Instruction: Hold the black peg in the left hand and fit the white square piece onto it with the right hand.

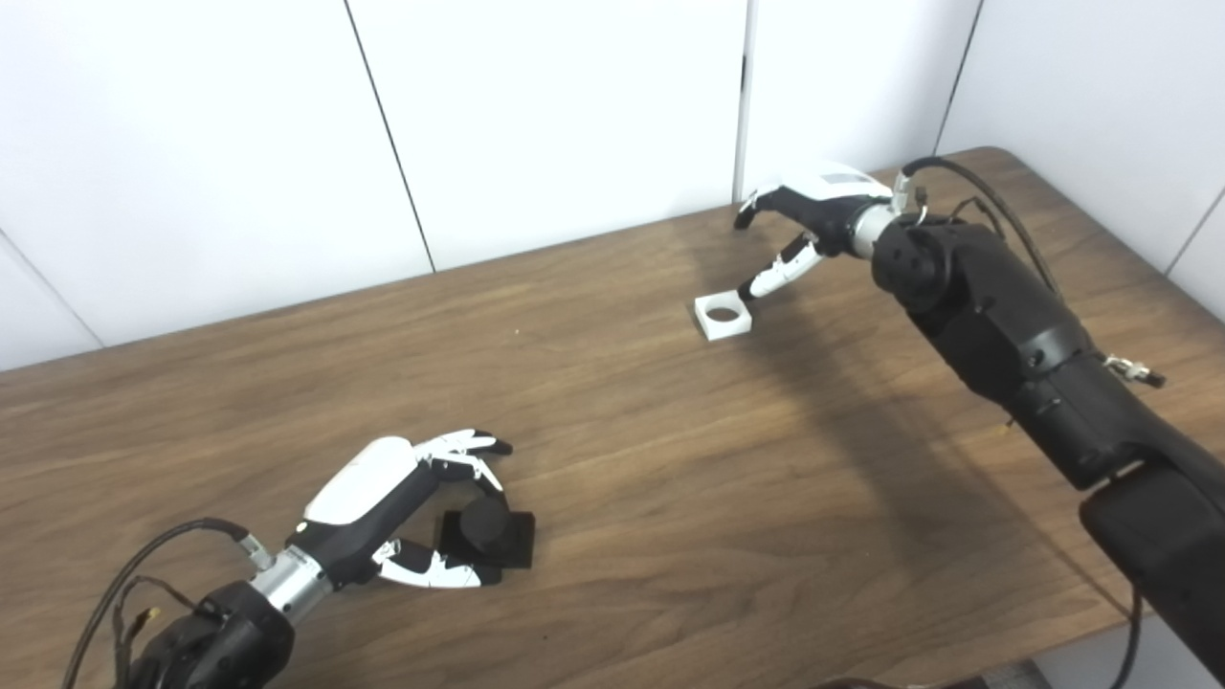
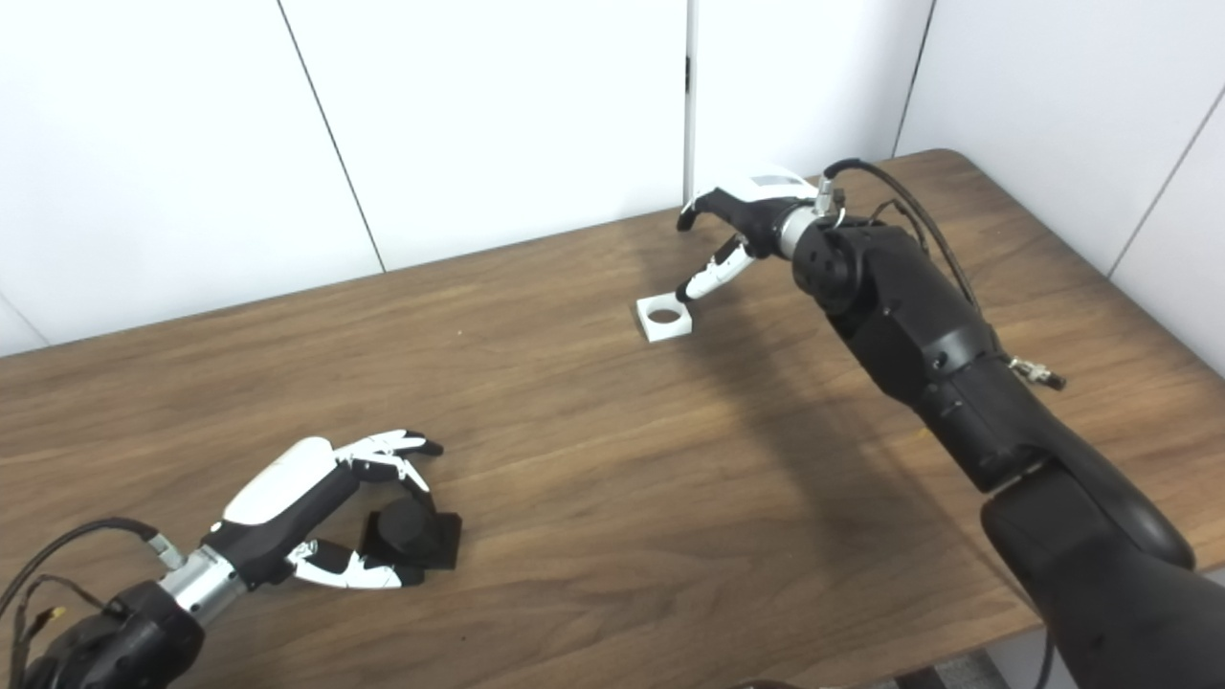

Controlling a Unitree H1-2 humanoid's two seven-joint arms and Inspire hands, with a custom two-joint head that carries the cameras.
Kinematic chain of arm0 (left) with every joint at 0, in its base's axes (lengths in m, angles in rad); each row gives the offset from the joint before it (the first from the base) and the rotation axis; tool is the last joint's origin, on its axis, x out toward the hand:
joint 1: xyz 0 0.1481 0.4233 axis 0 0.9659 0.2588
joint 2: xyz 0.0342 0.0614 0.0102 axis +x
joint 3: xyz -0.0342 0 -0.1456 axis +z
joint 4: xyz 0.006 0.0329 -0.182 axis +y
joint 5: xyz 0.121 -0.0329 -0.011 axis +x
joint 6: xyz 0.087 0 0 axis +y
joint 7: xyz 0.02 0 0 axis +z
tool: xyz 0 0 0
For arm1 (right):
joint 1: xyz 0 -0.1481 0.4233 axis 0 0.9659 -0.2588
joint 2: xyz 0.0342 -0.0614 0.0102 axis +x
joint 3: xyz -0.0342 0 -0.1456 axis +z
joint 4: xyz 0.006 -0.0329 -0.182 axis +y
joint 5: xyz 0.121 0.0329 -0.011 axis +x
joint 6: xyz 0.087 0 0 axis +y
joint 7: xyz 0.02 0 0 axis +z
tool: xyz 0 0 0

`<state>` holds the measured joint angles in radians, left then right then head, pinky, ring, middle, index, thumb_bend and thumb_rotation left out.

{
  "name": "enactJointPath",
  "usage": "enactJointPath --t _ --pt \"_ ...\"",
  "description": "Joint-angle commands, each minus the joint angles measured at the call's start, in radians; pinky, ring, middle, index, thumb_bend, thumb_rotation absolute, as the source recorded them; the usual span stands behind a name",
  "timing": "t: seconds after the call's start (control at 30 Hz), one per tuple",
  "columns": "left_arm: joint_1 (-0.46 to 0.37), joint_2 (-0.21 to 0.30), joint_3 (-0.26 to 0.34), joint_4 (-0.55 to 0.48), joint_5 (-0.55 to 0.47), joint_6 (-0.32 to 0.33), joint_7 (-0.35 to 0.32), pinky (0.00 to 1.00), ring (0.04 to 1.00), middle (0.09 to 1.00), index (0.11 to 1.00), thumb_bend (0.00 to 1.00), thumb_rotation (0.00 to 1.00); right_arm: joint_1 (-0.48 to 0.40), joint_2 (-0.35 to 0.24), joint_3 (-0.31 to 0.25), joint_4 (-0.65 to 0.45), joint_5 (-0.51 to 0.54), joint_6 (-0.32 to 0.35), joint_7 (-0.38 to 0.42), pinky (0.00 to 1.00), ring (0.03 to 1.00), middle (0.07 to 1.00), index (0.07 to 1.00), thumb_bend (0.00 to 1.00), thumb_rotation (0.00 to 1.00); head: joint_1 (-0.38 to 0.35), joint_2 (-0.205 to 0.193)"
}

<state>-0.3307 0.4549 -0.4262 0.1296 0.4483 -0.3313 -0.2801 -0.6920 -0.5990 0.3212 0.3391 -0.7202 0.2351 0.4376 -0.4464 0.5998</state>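
Observation:
The black peg (image 1: 490, 534), a round post on a square base, stands on the wooden table (image 1: 612, 459) near the front left. My left hand (image 1: 402, 498) is curled around it with fingers behind and thumb in front, spread and not clamped. The white square piece (image 1: 723, 317) with a round hole lies flat toward the back right. My right hand (image 1: 813, 215) hovers just right of and above it, open, with its thumb tip close to the piece's right corner.
White wall panels stand behind the table's far edge. The table's right corner (image 1: 995, 153) lies beyond my right arm, and its front edge runs along the bottom right.

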Motion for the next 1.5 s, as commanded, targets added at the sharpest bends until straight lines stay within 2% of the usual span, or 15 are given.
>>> enactJointPath --t 0.0,0.03,0.13,0.23,0.53,0.77,0.97,1.03,1.23,1.47 --pt "0.040 0.054 -0.016 0.009 0.066 0.044 -0.065 0.85 0.915 0.865 0.489 0.52 0.05 -0.064 -0.003 0.001 0.000 0.001 0.000 0.006 0.92 0.971 0.952 0.819 0.79 0.55 0.001 0.002" --pt "0.041 0.055 -0.016 0.006 0.067 0.047 -0.065 0.85 0.915 0.865 0.489 0.52 0.05 -0.062 -0.001 0.005 0.004 0.004 0.002 0.014 0.92 0.973 0.953 0.819 0.81 0.56 0.003 0.004" --pt "0.044 0.056 -0.015 0.004 0.066 0.047 -0.062 0.85 0.914 0.862 0.489 0.52 0.05 -0.054 0.007 0.016 0.007 0.007 0.019 0.044 0.97 0.991 0.971 0.835 0.96 0.72 0.007 0.006" --pt "0.044 0.059 -0.014 0.000 0.063 0.054 -0.067 0.85 0.915 0.866 0.489 0.52 0.05 -0.044 0.019 0.019 0.018 0.016 0.019 0.046 0.99 1.000 0.979 0.836 1.00 0.75 0.009 0.006" --pt "0.037 0.062 -0.012 -0.004 0.055 0.060 -0.074 0.85 0.922 0.869 0.489 0.52 0.05 -0.013 0.045 0.038 0.019 0.029 0.004 0.031 1.00 0.998 0.978 0.823 1.00 0.66 0.014 0.012" --pt "0.036 0.062 -0.008 0.006 0.049 0.050 -0.067 0.84 0.918 0.866 0.489 0.52 0.05 0.010 0.047 0.053 0.027 0.036 -0.004 0.038 1.00 1.000 0.982 0.811 1.00 0.50 0.019 0.017" --pt "0.044 0.067 -0.003 0.000 0.047 0.055 -0.070 0.85 0.924 0.870 0.489 0.52 0.05 0.027 0.031 0.071 0.047 0.023 -0.009 0.040 1.00 0.995 0.971 0.804 0.92 0.29 0.022 0.020" --pt "0.045 0.068 -0.002 -0.001 0.044 0.056 -0.072 0.86 0.924 0.870 0.489 0.52 0.05 0.031 0.026 0.076 0.056 0.018 -0.013 0.032 1.00 0.990 0.965 0.797 0.89 0.26 0.021 0.020" --pt "0.046 0.066 -0.004 -0.004 0.046 0.054 -0.070 0.86 0.919 0.869 0.489 0.52 0.05 0.054 0.020 0.073 0.070 0.019 -0.048 -0.036 0.99 0.956 0.931 0.755 0.82 0.20 0.022 0.022" --pt "0.048 0.064 -0.005 -0.009 0.055 0.056 -0.066 0.85 0.919 0.870 0.489 0.52 0.05 0.084 0.031 0.059 0.069 0.010 -0.080 -0.148 0.92 0.902 0.869 0.683 0.75 0.15 0.031 0.028"
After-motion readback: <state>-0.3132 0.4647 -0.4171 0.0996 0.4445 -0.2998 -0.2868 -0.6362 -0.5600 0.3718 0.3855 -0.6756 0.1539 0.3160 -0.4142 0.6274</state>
